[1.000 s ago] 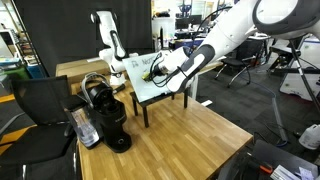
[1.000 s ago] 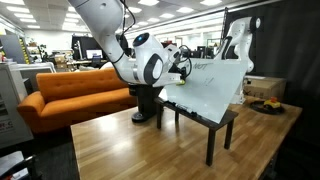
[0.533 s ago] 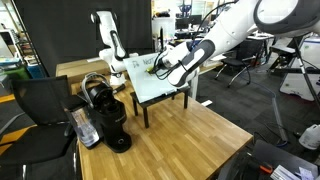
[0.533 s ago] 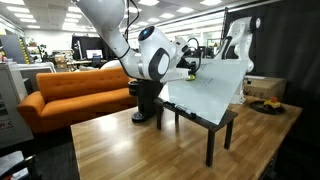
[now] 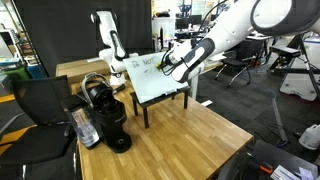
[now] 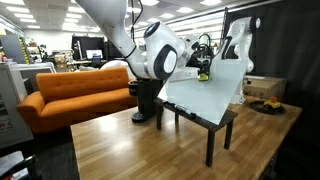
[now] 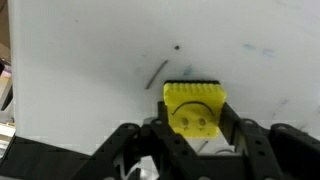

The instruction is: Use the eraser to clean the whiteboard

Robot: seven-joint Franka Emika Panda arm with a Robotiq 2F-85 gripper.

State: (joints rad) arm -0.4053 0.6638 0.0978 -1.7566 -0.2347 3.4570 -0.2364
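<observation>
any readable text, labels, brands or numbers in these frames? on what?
Nothing legible.
whiteboard: dark handwriting near its upper edge, too small and blurred to read; the wrist view shows only a short stroke and a dot.
eraser: no lettering visible.
coffee machine: no readable brand.

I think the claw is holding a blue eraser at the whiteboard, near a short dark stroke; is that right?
Not quite: the eraser is bright yellow, not blue, as the wrist view shows. The claw does hold it at the whiteboard, near a short dark stroke.
</observation>
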